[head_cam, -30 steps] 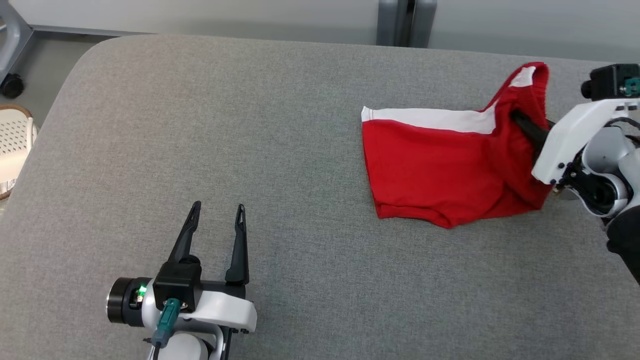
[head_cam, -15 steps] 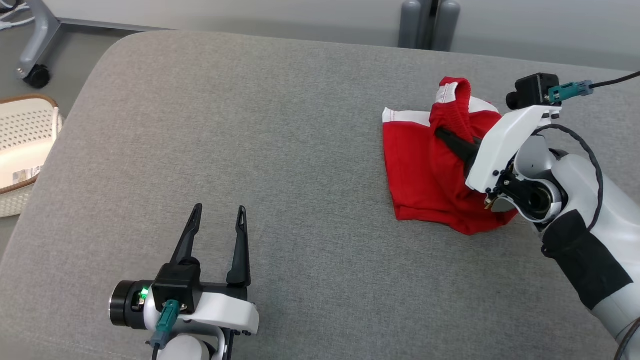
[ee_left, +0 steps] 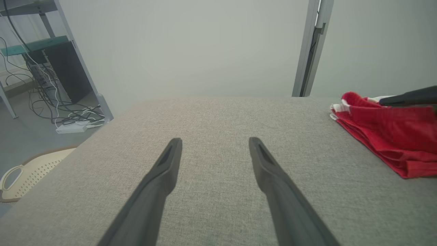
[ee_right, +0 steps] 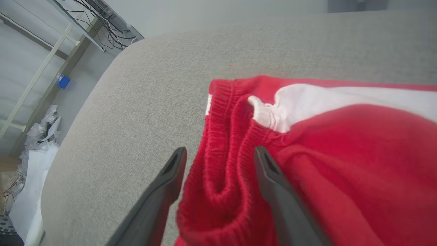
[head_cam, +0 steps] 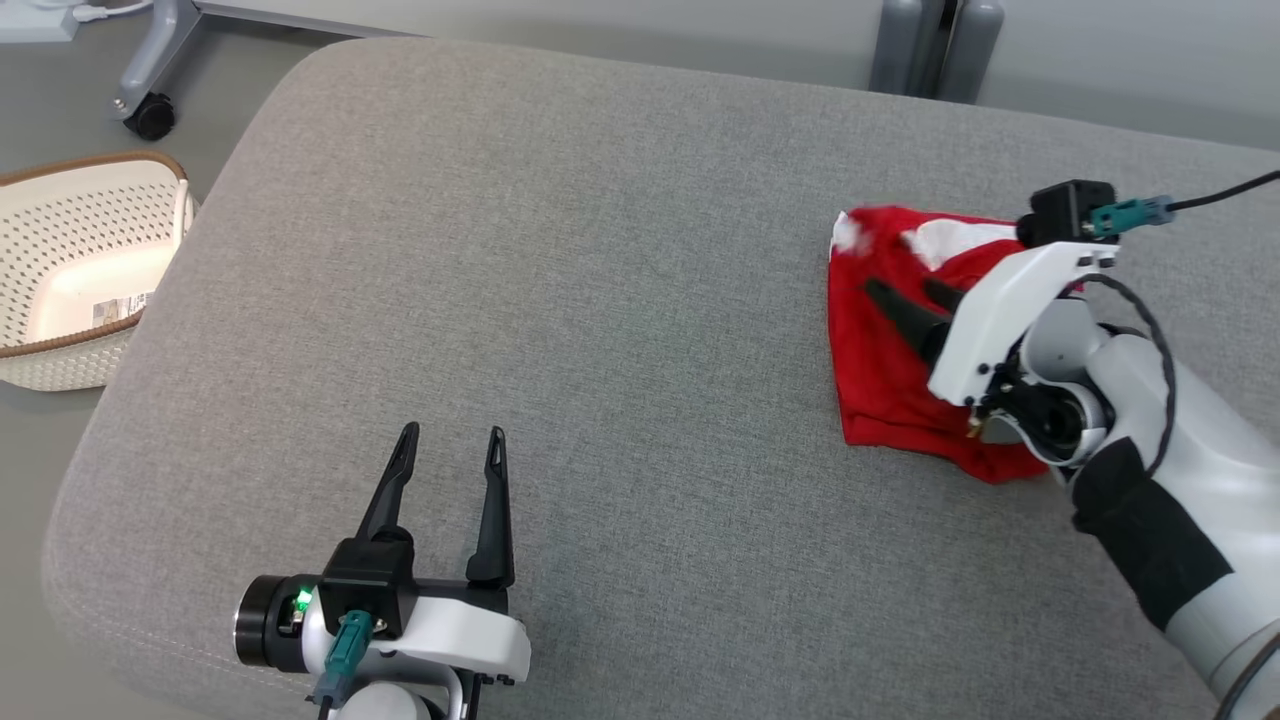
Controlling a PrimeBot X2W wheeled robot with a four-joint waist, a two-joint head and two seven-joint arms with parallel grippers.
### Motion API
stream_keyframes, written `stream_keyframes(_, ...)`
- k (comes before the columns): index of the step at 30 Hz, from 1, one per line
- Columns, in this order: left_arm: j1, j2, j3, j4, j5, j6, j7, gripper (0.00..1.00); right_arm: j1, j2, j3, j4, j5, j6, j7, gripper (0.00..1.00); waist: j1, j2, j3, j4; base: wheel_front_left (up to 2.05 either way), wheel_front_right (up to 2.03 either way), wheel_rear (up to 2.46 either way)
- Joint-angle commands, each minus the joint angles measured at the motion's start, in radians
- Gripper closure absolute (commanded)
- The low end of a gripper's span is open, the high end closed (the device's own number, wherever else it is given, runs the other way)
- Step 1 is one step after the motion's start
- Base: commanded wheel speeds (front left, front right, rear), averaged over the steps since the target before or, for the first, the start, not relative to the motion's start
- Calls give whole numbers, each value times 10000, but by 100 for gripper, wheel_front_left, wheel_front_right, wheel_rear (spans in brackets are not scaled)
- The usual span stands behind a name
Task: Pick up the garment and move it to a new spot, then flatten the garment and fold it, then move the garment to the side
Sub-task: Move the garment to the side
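The garment (head_cam: 880, 380), red with a white band, lies bunched on the right half of the grey padded table (head_cam: 600, 300). My right gripper (head_cam: 905, 292) hovers over it, open, its two dark fingers spread above the cloth. In the right wrist view the ribbed red waistband (ee_right: 222, 160) lies loose between the fingers of the right gripper (ee_right: 220, 150), and the white band (ee_right: 324, 99) runs off to the right. My left gripper (head_cam: 452, 435) is open over bare table near the front edge, far left of the garment (ee_left: 382, 136), with nothing between the fingers of this left gripper (ee_left: 215, 140).
A cream perforated basket (head_cam: 90, 160) sits on the floor past the table's left edge. A wheeled frame leg (head_cam: 150, 115) stands behind the basket and two grey posts (head_cam: 935, 45) behind the table. Cables and a shelf rack (ee_left: 51, 68) stand at the far left.
The head camera has turned, shifting the whole picture. My right gripper carried the waistband leftward over the garment, then opened and let it drop into a bunched heap. The left gripper shifted a little to the left.
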Motion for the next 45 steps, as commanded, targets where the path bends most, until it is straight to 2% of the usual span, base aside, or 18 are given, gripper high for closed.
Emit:
stream_keyframes(1, -13, 37, 19, 34, -34, 57, -24, 0, -82, 79, 61, -117, 0, 7, 14, 0, 0, 0, -62, -2, 0, 0, 0)
stream_keyframes(9, 148, 33, 271, 135, 85, -20, -24, 0, -12, 384, 407, -607, -148, 7, 62, 0, 0, 0, -601, -325, 0, 0, 0)
stream_keyframes(15, 196, 35, 549, 106, 241, -174, -25, 0, -259, 168, 408, -1215, -491, 7, -486, 0, 0, 0, -1139, -822, 0, 0, 0)
stream_keyframes(24, 289, 38, 1004, -287, 207, -270, -25, 0, 2, -913, 608, -2013, -2957, 7, -3060, 0, 0, 0, -1827, -1867, 0, 0, 0)
stream_keyframes(28, 327, 33, 1220, -482, 167, -313, -24, 0, 463, -1251, 118, -2252, -4033, 4, -4249, 0, 0, 0, -1990, -2329, 0, 0, 0)
stream_keyframes(30, 350, 35, 1323, -548, 184, -314, -24, 0, 872, -1376, -196, -2432, -4742, 4, -4625, 0, 0, 0, -2056, -2523, 0, 0, 0)
stream_keyframes(31, 350, 35, 1323, -548, 184, -314, -24, 0, 872, -1376, -196, -2432, -4742, 4, -4625, 0, 0, 0, -2056, -2523, 0, 0, 0)
stream_keyframes(32, 360, 35, 1367, -592, 219, -321, -24, 0, 1092, -1410, -475, -2506, -5080, 4, -4744, 0, 0, 0, -2085, -2621, 0, 0, 0)
stream_keyframes(34, 445, 32, 1463, -852, 321, -245, -24, 0, 2111, -1239, -1684, -2912, -5894, 5, -4924, 0, 0, 0, -2146, -2869, 0, 0, 0)
stream_keyframes(37, 513, 39, 1515, -967, 409, -197, -24, 0, 3286, -919, -3169, -3995, -6968, 4, -4938, 0, 0, 0, -2144, -3071, 0, 0, 0)
stream_keyframes(42, 730, 38, 1546, -1004, 228, -79, -24, 0, 5723, 227, -5449, -5904, -8584, 4, -4926, 0, 0, 0, -2043, -3297, 0, 0, 0)
stream_keyframes(45, 881, 36, 1445, -962, 283, -35, -24, 0, 6725, 930, -6238, -6415, -9137, 4, -4929, 0, 0, 0, -1973, -3379, 0, 0, 0)
